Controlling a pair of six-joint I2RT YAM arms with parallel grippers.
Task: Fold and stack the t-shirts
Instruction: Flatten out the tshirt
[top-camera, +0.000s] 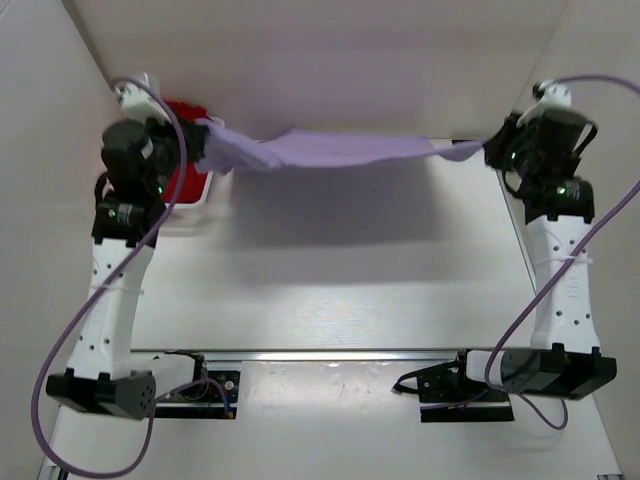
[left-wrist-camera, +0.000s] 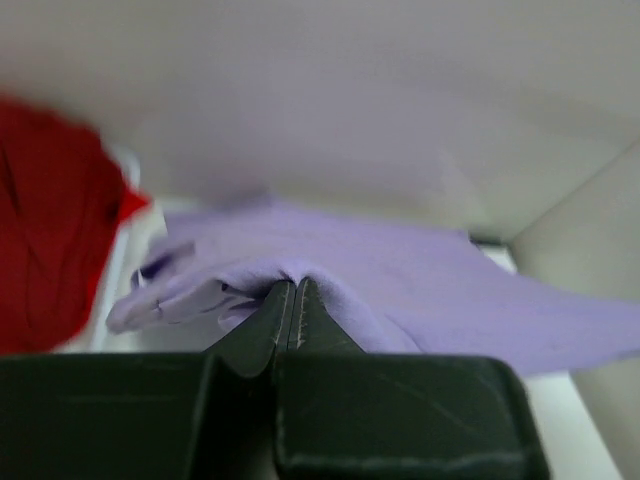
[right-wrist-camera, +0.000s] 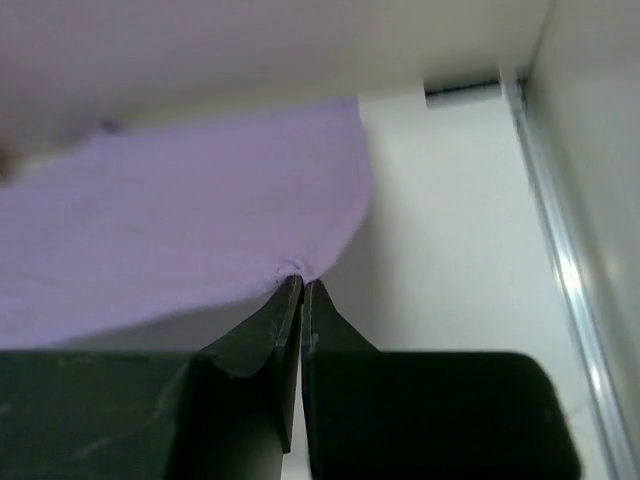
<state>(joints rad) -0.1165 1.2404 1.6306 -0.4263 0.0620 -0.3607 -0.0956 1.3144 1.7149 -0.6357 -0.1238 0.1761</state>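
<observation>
White table (right-wrist-camera: 450, 190) in soft, even light; pale back wall (right-wrist-camera: 250, 50) rises beyond the right gripper (right-wrist-camera: 301, 284). A side wall (right-wrist-camera: 600, 150) stands to its right (metal strip (right-wrist-camera: 560, 270) along the foot).

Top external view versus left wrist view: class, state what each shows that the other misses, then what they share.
Only top external: the right pincer holding the far end of the lavender t-shirt, whose whole span hangs stretched. Only left wrist: the left pincer seen close, shut on a bunched fold. Both: the lavender t-shirt and the red t-shirt beside it.
</observation>
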